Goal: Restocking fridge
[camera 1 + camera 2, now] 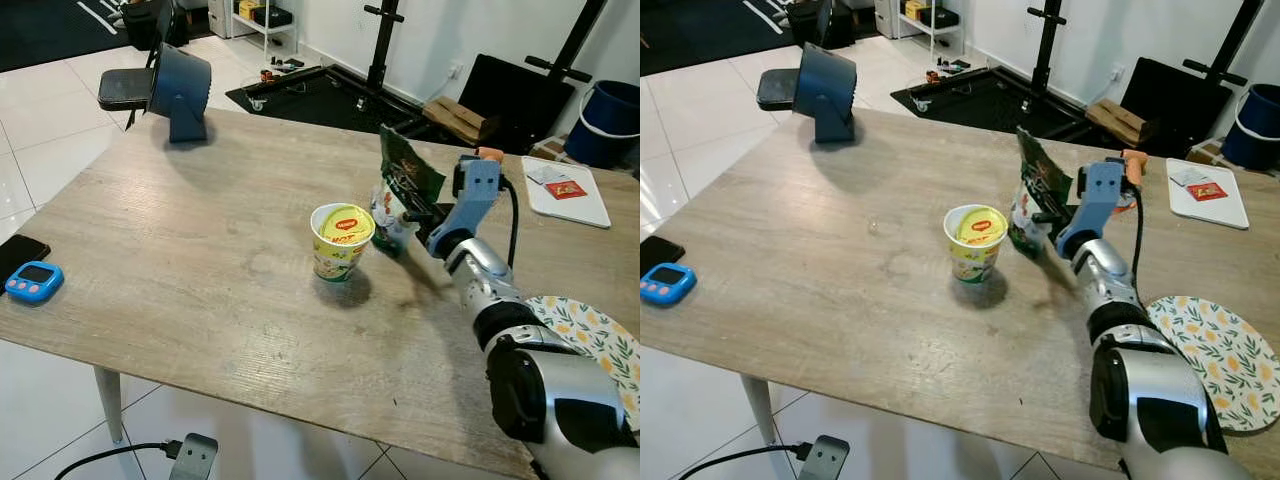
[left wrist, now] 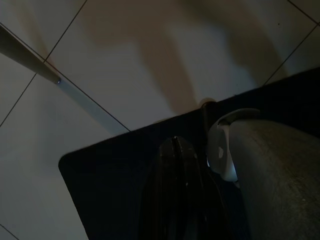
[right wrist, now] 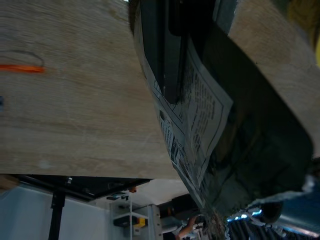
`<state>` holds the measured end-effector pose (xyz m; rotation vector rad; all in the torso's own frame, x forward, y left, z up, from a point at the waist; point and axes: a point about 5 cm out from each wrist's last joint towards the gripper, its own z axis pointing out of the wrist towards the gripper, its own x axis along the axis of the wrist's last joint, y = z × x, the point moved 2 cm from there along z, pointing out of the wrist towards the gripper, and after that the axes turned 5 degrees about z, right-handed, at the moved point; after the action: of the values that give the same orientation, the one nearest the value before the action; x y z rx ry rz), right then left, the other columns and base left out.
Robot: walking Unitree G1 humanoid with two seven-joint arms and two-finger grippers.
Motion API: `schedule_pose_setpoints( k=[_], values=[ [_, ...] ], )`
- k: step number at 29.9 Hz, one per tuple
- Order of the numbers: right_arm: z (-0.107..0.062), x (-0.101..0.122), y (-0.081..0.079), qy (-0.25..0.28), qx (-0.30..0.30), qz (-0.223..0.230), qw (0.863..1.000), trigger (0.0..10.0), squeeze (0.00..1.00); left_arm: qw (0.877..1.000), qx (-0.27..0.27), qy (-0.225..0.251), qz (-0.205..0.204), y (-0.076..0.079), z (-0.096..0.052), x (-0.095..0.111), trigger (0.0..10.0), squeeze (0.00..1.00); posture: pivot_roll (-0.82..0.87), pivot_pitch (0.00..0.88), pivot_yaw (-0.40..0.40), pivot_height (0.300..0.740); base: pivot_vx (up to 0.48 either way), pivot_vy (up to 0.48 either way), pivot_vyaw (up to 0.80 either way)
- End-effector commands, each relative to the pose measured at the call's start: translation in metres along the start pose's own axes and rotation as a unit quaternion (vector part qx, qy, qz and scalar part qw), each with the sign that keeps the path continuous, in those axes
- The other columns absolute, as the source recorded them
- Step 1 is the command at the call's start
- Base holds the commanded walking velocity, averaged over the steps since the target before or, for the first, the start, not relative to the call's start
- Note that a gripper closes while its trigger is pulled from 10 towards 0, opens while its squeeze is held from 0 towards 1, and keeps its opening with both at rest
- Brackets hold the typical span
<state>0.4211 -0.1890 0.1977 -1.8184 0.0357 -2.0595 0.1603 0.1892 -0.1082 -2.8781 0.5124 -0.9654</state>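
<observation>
Silver arm parts are seen closest in the left eye view, and the right hand (image 1: 425,222) at the far end is closed on a green snack bag (image 1: 401,190). The bag is held up a little over the wooden worktop (image 1: 200,260), just beside a noodle cup (image 1: 341,241) with a yellow lid. A flowery plate (image 1: 600,345) lies at the worktop's edge, and a blue timer (image 1: 33,281) sits at the other side. In the right eye view the same bag is seen tilted, pinched at its side. In the left wrist view the left hand (image 2: 176,190) is seen dark over floor tiles and a black mat, and it cannot be told if it is open. In the right wrist view one black finger (image 3: 172,50) is pressed flat on the printed bag. The bag is likely light, soft and crinkly, so it could slip; it is best held at a firm edge and not squeezed hard.
</observation>
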Motion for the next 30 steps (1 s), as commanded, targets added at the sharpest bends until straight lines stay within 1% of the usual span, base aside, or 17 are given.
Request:
schedule_pose_setpoints(
  k=[1,4,5,6,7,12,13,14,20,22,23,24,25,26,27,29,30],
  values=[
    [-0.004,0.011,0.01,0.023,-0.001,0.008,1.0,0.0,0.0,0.988,-0.047,-0.144,0.014,0.022,-0.022,-0.071,10.0,0.0,0.12,0.161,-0.073,0.74,0.0,0.0,0.0],
    [-0.005,0.015,0.013,0.029,0.002,0.011,1.0,0.0,0.0,0.989,-0.047,-0.142,0.015,0.022,-0.021,-0.069,10.0,0.0,0.12,0.157,-0.073,0.74,0.0,0.0,0.0],
    [-0.008,0.019,0.018,0.032,0.008,0.01,0.999,0.0,0.0,0.989,-0.047,-0.141,0.015,0.021,-0.021,-0.068,10.0,0.0,0.12,0.149,-0.071,0.74,0.0,0.0,0.0],
    [-0.011,0.023,0.022,0.035,0.02,0.012,0.999,0.0,0.0,0.989,-0.047,-0.14,0.016,0.021,-0.02,-0.067,10.0,0.0,0.11,0.144,-0.07,0.74,0.0,0.0,0.0],
    [-0.011,0.023,0.022,0.035,0.02,0.012,0.999,0.0,0.0,0.989,-0.047,-0.14,0.016,0.021,-0.02,-0.067,10.0,0.0,0.11,0.144,-0.07,0.74,0.0,0.0,0.0],
    [-0.023,0.029,0.033,0.031,0.064,0.009,0.997,0.0,0.0,0.989,-0.046,-0.138,0.017,0.02,-0.018,-0.063,10.0,0.0,0.09,0.131,-0.065,0.74,0.0,0.0,0.0],
    [-0.032,0.029,0.039,0.02,0.086,-0.01,0.996,0.0,0.0,0.989,-0.047,-0.139,0.02,0.019,-0.018,-0.063,10.0,0.0,0.08,0.127,-0.061,0.74,0.0,0.0,0.0],
    [-0.036,0.029,0.043,0.016,0.094,-0.019,0.995,0.0,0.0,0.989,-0.048,-0.139,0.021,0.019,-0.018,-0.062,10.0,0.0,0.08,0.122,-0.059,0.74,0.0,0.0,0.0],
    [-0.047,0.032,0.052,0.01,0.106,-0.033,0.994,0.0,0.0,0.988,-0.051,-0.14,0.027,0.019,-0.017,-0.061,10.0,0.0,0.06,0.113,-0.053,0.74,0.0,0.0,0.0],
    [-0.056,0.034,0.058,0.001,0.124,-0.039,0.991,0.0,0.0,0.989,-0.053,-0.138,0.031,0.02,-0.015,-0.058,10.0,0.0,0.04,0.098,-0.047,0.74,0.0,0.0,0.0],
    [-0.056,0.034,0.058,0.001,0.124,-0.039,0.991,0.0,0.0,0.989,-0.053,-0.138,0.031,0.02,-0.015,-0.058,10.0,0.0,0.04,0.098,-0.047,0.74,0.0,0.0,0.0],
    [-0.061,0.034,0.061,-0.005,0.136,-0.041,0.99,0.0,0.0,0.989,-0.054,-0.136,0.033,0.02,-0.014,-0.056,10.0,0.0,0.04,0.091,-0.047,0.74,0.0,0.0,0.0],
    [-0.061,0.034,0.061,-0.005,0.136,-0.041,0.99,0.0,0.0,0.989,-0.054,-0.136,0.033,0.02,-0.014,-0.056,10.0,0.0,0.04,0.091,-0.047,0.74,0.0,0.0,0.0],
    [-0.067,0.032,0.062,-0.016,0.154,-0.046,0.987,0.0,0.0,0.989,-0.054,-0.134,0.034,0.019,-0.013,-0.053,10.0,0.0,0.03,0.086,-0.047,0.74,0.0,0.0,0.0],
    [-0.067,0.032,0.062,-0.016,0.154,-0.046,0.987,0.0,0.0,0.989,-0.054,-0.134,0.034,0.019,-0.013,-0.053,10.0,0.0,0.03,0.086,-0.047,0.74,0.0,0.0,0.0],
    [-0.075,0.025,0.061,-0.035,0.18,-0.054,0.982,0.0,0.0,0.989,-0.055,-0.131,0.037,0.019,-0.011,-0.05,10.0,0.0,0.01,0.072,-0.046,0.74,0.0,0.0,0.0],
    [-0.075,0.025,0.061,-0.035,0.18,-0.054,0.982,0.0,0.0,0.989,-0.055,-0.131,0.037,0.019,-0.011,-0.05,10.0,0.0,0.01,0.072,-0.046,0.74,0.0,0.0,0.0]
  ],
)
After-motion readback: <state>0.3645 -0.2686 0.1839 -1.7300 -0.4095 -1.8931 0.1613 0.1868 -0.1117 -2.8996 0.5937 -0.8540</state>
